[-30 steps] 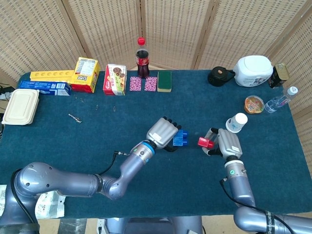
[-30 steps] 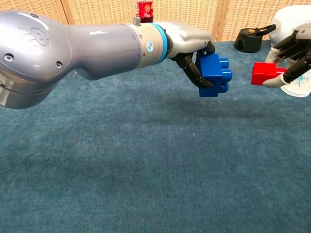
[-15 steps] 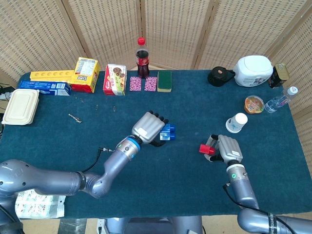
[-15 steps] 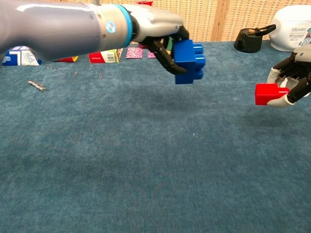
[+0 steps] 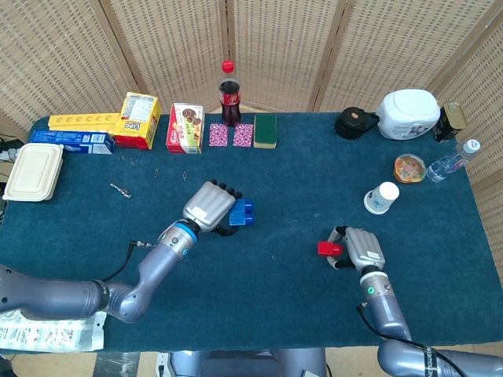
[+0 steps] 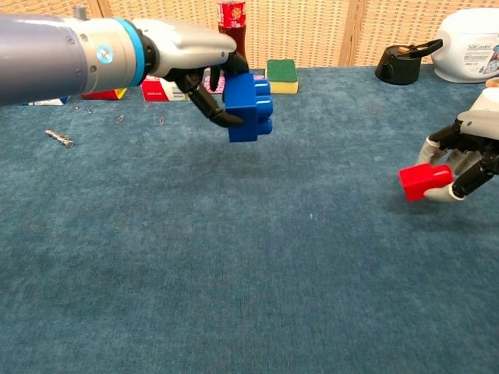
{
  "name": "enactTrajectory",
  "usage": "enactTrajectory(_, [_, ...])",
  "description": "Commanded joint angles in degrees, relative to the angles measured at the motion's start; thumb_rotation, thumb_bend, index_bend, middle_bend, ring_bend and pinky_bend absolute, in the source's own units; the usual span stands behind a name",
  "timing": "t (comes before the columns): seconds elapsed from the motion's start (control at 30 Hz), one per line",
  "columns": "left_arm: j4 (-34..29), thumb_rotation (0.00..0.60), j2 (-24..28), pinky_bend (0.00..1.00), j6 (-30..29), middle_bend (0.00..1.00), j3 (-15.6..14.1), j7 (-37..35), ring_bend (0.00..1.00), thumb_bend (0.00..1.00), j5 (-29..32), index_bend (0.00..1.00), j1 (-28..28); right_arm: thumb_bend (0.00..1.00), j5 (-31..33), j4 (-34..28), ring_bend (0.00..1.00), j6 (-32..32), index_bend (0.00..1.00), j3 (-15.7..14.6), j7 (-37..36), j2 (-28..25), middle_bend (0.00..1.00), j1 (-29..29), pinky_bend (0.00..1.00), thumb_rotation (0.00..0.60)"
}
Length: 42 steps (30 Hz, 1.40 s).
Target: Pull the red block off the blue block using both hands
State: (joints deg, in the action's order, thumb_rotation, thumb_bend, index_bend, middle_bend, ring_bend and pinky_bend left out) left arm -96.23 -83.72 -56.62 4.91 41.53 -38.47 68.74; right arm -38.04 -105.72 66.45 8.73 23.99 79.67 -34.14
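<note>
My left hand (image 5: pixel 207 207) (image 6: pixel 195 66) grips the blue block (image 5: pixel 241 213) (image 6: pixel 248 108) and holds it above the cloth, left of the table's middle. The red block (image 5: pixel 327 249) (image 6: pixel 422 180) is apart from the blue one, far to its right. It is pinched in my right hand (image 5: pixel 358 249) (image 6: pixel 466 154), which sits low near the table (image 5: pixel 299 188) at the front right. In the chest view the red block is tilted and close to the cloth.
A cola bottle (image 5: pixel 229 93), snack boxes (image 5: pixel 185 127), a green sponge (image 5: pixel 265 130) and patterned pads line the back edge. A paper cup (image 5: pixel 381 197), a bowl (image 5: pixel 409 167), a water bottle (image 5: pixel 453 162) and a white container (image 5: pixel 407 114) stand at the right. A lunch box (image 5: pixel 33 172) lies at far left.
The two hands have drawn further apart: my left hand carried the blue block leftward, and my right hand sank toward the table's front with the red block.
</note>
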Motion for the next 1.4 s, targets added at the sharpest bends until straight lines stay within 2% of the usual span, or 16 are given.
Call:
enactTrajectory(0.03, [0.17, 0.328, 0.02, 0.35, 0.27, 0.41, -0.95, -0.68, 0.36, 0.38, -0.86, 0.51, -0.96, 0.33, -1.43, 0.12, 0.28, -0.03, 0.28, -0.34, -0.93, -0.35, 0.27, 0.64, 0.23, 0.600])
enactTrajectory(0.17, [0.65, 0.335, -0.61, 0.32, 0.48, 0.41, -1.66, -1.60, 0.35, 0.37, -1.68, 0.52, -2.09, 0.33, -4.04, -0.92, 0.28, 0.65, 0.24, -0.30, -2.75, -1.88, 0.26, 1.78, 0.23, 0.598])
enactTrajectory(0.27, [1.18, 0.333, -1.29, 0.27, 0.75, 0.41, -2.13, -1.80, 0.29, 0.34, -2.01, 0.50, -2.62, 0.33, -6.63, -2.39, 0.28, 1.88, 0.24, -0.46, -3.89, -3.36, 0.26, 2.87, 0.23, 0.599])
enactTrajectory(0.33, [1.68, 0.334, -1.90, 0.23, 1.03, 0.38, -2.38, -1.75, 0.23, 0.31, -2.12, 0.42, -2.84, 0.33, -8.55, -3.74, 0.28, 3.01, 0.24, -0.63, -4.68, -4.79, 0.26, 3.83, 0.23, 0.597])
enactTrajectory(0.47, [2.32, 0.331, -2.83, 0.16, 1.59, 0.22, -2.52, -0.94, 0.07, 0.24, -1.22, 0.16, -2.81, 0.32, -11.36, -5.71, 0.28, 4.52, 0.24, -0.89, -6.33, -7.30, 0.26, 5.55, 0.22, 0.600])
enactTrajectory(0.57, [2.04, 0.315, -2.80, 0.13, 1.40, 0.16, -2.06, -0.67, 0.01, 0.21, -0.56, 0.10, -2.82, 0.32, -12.66, -6.27, 0.28, 4.84, 0.24, -1.03, -7.37, -8.65, 0.26, 6.42, 0.22, 0.599])
enactTrajectory(0.87, [-3.44, 0.323, 1.16, 0.12, -3.03, 0.14, -0.70, -1.92, 0.00, 0.21, -0.88, 0.08, -5.30, 0.32, -15.78, -4.28, 0.28, 3.15, 0.25, -1.06, -11.90, -10.77, 0.27, 7.99, 0.20, 0.600])
enactTrajectory(1.07, [-11.13, 0.341, 6.33, 0.12, -10.48, 0.14, -0.94, -2.53, 0.00, 0.22, -2.54, 0.08, -9.49, 0.32, -20.88, 0.08, 0.34, 3.37, 0.33, -1.01, -15.27, -9.17, 0.33, 8.69, 0.21, 0.598])
enactTrajectory(1.23, [-16.57, 0.344, 11.90, 0.11, -16.43, 0.14, -3.16, -3.80, 0.00, 0.22, -7.27, 0.08, -14.33, 0.32, -24.94, 4.06, 0.35, 5.63, 0.34, -1.43, -16.13, -7.12, 0.34, 9.75, 0.22, 0.599])
enactTrajectory(1.4, [-19.09, 0.344, 16.55, 0.10, -21.90, 0.14, -8.02, -6.06, 0.00, 0.22, -16.20, 0.08, -20.72, 0.32, -25.29, 5.72, 0.35, 7.11, 0.35, -1.72, -15.04, -6.94, 0.34, 11.02, 0.22, 0.600])
